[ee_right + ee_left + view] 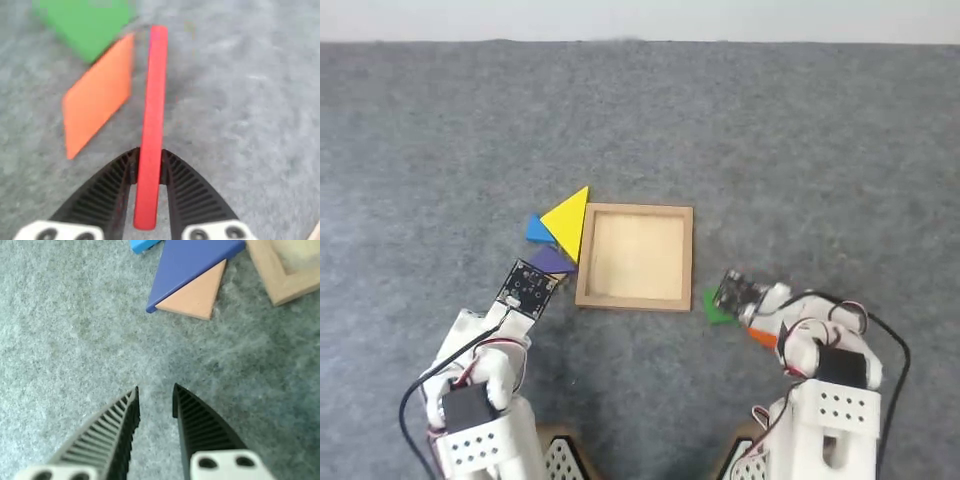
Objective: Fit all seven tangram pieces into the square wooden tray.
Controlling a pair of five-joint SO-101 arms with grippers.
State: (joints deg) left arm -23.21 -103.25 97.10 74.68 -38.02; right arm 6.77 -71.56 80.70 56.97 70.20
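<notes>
The left fingers (127, 415) were released, a narrow gap between their tips, and they were poised over the bare grey desk (770, 150). Just ahead of them lay the purple triangle (195, 262), with a tan wedge (192, 297) showing under its near edge; whether that was a separate piece could not be told. A blue piece (145, 244) lay beyond the purple one, and a corner of the square wooden tray (280, 282) sat off to one side of it. Farther from these fingers, the yellow triangle (568, 220) rested against the tray's outer edge.

The right fingers (182, 182) were clenched on a red piece (152, 100), held on edge between them. Just beside the red piece an orange piece (97, 97) lay flat on the desk, with a green piece (85, 25) beyond it. The tray sat between the two sets of fingers.
</notes>
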